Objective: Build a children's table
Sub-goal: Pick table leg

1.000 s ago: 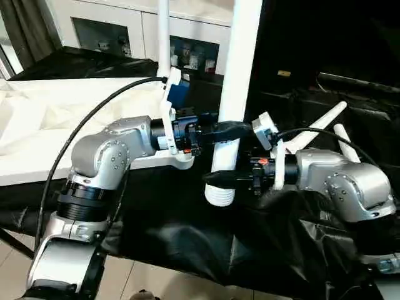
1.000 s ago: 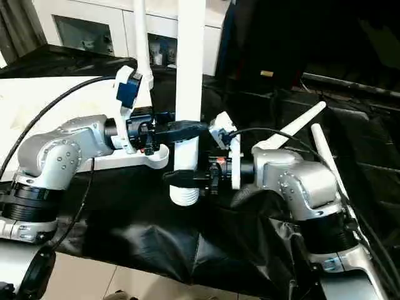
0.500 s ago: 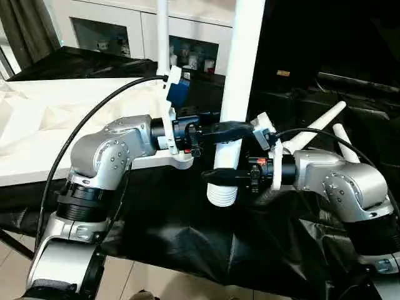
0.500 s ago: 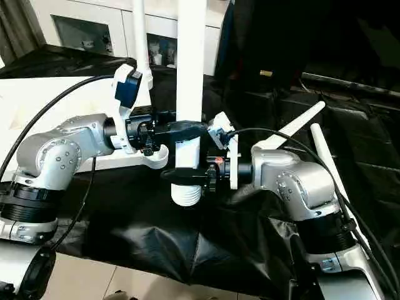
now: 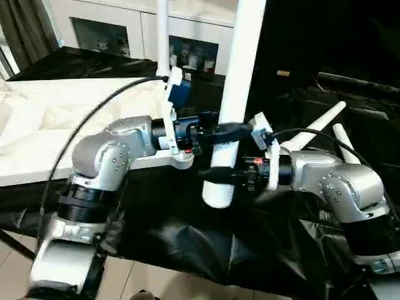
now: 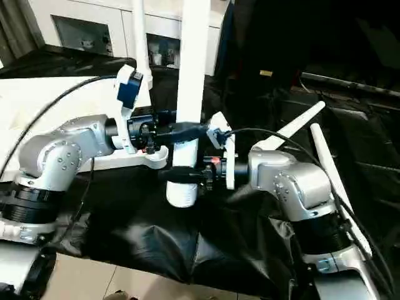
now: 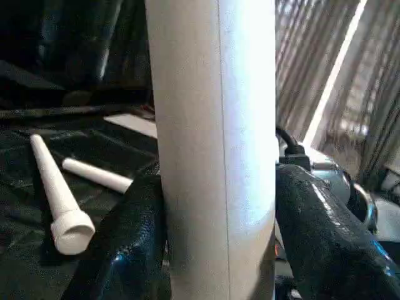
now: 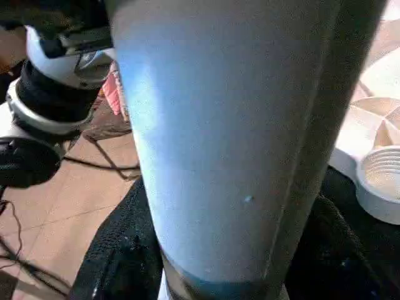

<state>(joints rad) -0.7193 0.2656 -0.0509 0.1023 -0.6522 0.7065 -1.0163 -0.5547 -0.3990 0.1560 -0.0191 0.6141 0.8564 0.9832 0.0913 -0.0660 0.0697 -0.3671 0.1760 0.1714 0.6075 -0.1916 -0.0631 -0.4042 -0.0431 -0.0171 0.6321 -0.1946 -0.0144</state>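
A long white table leg (image 5: pixel 240 75) hangs nearly upright at the centre, its threaded end (image 5: pixel 215 197) low over the black cloth. My left gripper (image 5: pixel 228 131) is shut on its middle, and the black fingers (image 7: pixel 134 237) press both sides of the leg (image 7: pixel 215 125). Just below, my right gripper (image 5: pixel 219 176) is shut on the same leg (image 8: pixel 219 125). The white table top (image 5: pixel 37 125) lies ribs-up at the left, with a round corner socket (image 5: pixel 182 161) next to the leg. A second leg (image 5: pixel 162 37) stands upright behind it.
Two more white legs (image 5: pixel 315 128) (image 5: pixel 345 142) lie on the black cloth (image 5: pixel 187 231) at the right. A white cabinet with glass doors (image 5: pixel 125 31) stands at the back. Tiled floor (image 5: pixel 156 281) shows below the cloth's front edge.
My right gripper's fingers have closed in on the leg. The leg's lower end has shifted slightly left and down. My left gripper stays at the leg's middle.
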